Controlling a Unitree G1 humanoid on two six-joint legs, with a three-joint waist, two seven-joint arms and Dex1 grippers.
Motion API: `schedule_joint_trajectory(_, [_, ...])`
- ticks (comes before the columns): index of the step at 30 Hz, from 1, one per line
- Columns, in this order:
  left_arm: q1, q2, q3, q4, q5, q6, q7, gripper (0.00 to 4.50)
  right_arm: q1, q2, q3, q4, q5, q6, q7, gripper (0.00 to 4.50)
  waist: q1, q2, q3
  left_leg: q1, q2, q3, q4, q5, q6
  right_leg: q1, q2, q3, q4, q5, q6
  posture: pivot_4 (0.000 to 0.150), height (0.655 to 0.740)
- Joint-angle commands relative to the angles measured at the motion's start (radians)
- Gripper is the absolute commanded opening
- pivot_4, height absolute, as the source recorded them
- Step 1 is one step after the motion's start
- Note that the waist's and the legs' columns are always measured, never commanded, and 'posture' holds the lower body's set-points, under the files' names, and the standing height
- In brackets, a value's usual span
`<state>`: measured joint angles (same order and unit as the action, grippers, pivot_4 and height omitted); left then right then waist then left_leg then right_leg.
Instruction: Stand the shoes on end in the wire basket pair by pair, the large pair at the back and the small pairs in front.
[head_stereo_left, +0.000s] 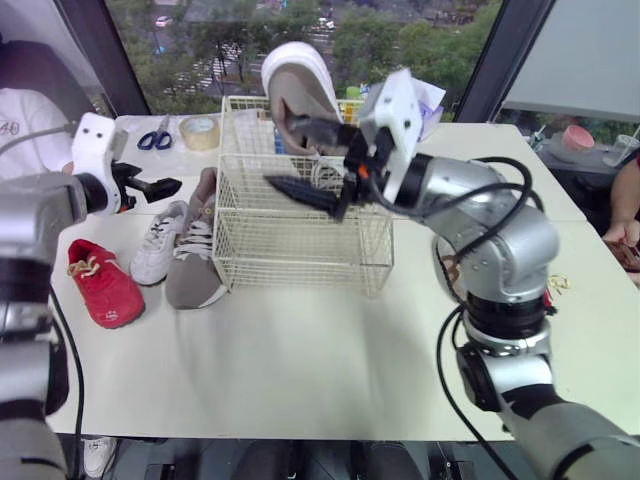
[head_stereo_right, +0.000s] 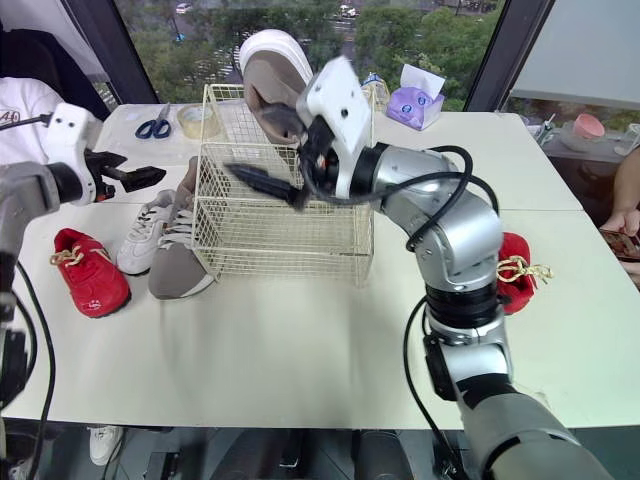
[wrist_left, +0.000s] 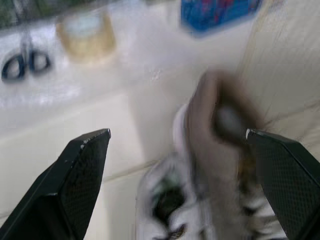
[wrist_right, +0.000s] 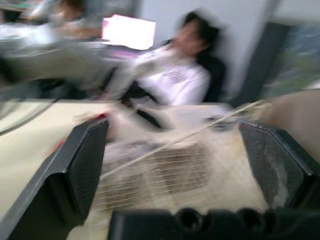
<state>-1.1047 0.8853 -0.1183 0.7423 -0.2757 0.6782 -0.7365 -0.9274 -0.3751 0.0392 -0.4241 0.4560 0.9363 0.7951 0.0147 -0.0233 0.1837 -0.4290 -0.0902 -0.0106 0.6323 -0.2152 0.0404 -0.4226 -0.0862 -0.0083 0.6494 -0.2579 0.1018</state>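
Now: large brown shoe (head_stereo_left: 195, 265) flat on table (head_stereo_left: 300, 350) at 9 o'clock of wire basket (head_stereo_left: 300, 250), long axis 12-to-6, heel at 12. Left gripper (head_stereo_left: 152, 186) nearer, at its 10 o'clock, fingers spread, empty. Right gripper (head_stereo_left: 300, 158) over basket, fingers apart, beside mate (head_stereo_left: 295, 85) standing on end at back.

Far-right red shoe (head_stereo_right: 516, 262) half hidden behind right arm (head_stereo_right: 450, 215); upright brown shoe (head_stereo_right: 268, 72) lower end masked by right pincer (head_stereo_right: 250, 140).

A cream table (head_stereo_left: 300, 370) bears a wire basket (head_stereo_left: 300, 250), with a taupe sneaker (head_stereo_left: 195, 262), white sneaker (head_stereo_left: 158, 245) and red shoe (head_stereo_left: 103, 284) beside it, scissors (head_stereo_left: 155, 138) and tape roll (head_stereo_left: 200, 131) behind, and a second red shoe (head_stereo_right: 515, 268) opposite.
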Motion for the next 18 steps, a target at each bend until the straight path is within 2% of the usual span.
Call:
schedule_joint_trajectory(1, [-0.161, -0.047, -0.06, 0.207, 0.12, -0.061, -0.087, 4.5, 0.012, -0.087, -0.007, -0.068, 0.054, 0.054, 0.028, 4.45, -0.003, 0.0, 0.0, 0.0, 0.0, 0.001, 0.0, 0.0, 0.0, 0.0, 0.0, 0.0, 0.0, 0.0, 0.0, 0.15, 0.7358])
schedule_joint_trajectory(6, [-0.323, -0.176, -0.092, 0.49, 0.242, -0.166, -0.125, 4.5, 0.075, -0.29, -0.053, -0.147, 0.108, 0.088, 0.086, 4.45, -0.004, -0.001, 0.0, -0.006, 0.001, 0.001, 0.0, 0.0, 0.001, -0.003, -0.001, 0.001, 0.001, 0.0, 0.0, 0.15, 0.7358])
schedule_joint_trajectory(12, [-0.319, -0.252, -0.111, 0.595, 0.374, -0.24, -0.043, 4.5, 0.088, -0.444, -0.12, -0.157, 0.146, 0.076, 0.109, 4.45, -0.021, -0.001, 0.0, -0.013, 0.002, 0.001, 0.001, 0.0, 0.001, -0.009, -0.001, 0.001, 0.001, 0.001, 0.001, 0.15, 0.7358])
schedule_joint_trajectory(13, [-0.309, -0.267, -0.102, 0.603, 0.382, -0.243, -0.014, 3.99, 0.082, -0.466, -0.135, -0.151, 0.148, 0.075, 0.105, 4.5, -0.023, -0.001, 0.0, -0.013, 0.002, 0.001, 0.001, 0.0, 0.001, -0.009, -0.001, 0.001, 0.001, 0.001, 0.001, 0.15, 0.7358])
schedule_joint_trajectory(14, [-0.301, -0.279, -0.09, 0.609, 0.386, -0.245, 0.01, 3.73, 0.077, -0.479, -0.147, -0.146, 0.153, 0.076, 0.099, 4.5, -0.024, -0.001, 0.0, -0.013, 0.002, 0.001, 0.001, 0.0, 0.001, -0.009, -0.002, 0.001, 0.001, 0.001, 0.001, 0.15, 0.7358])
schedule_joint_trajectory(18, [-0.277, -0.307, -0.046, 0.618, 0.39, -0.246, 0.05, 2.01, 0.076, -0.496, -0.164, -0.146, 0.168, 0.082, 0.068, 4.5, -0.024, -0.001, -0.001, -0.012, 0.002, 0.001, 0.001, -0.001, 0.002, -0.008, -0.002, 0.001, 0.002, 0.001, 0.001, 0.15, 0.7358])
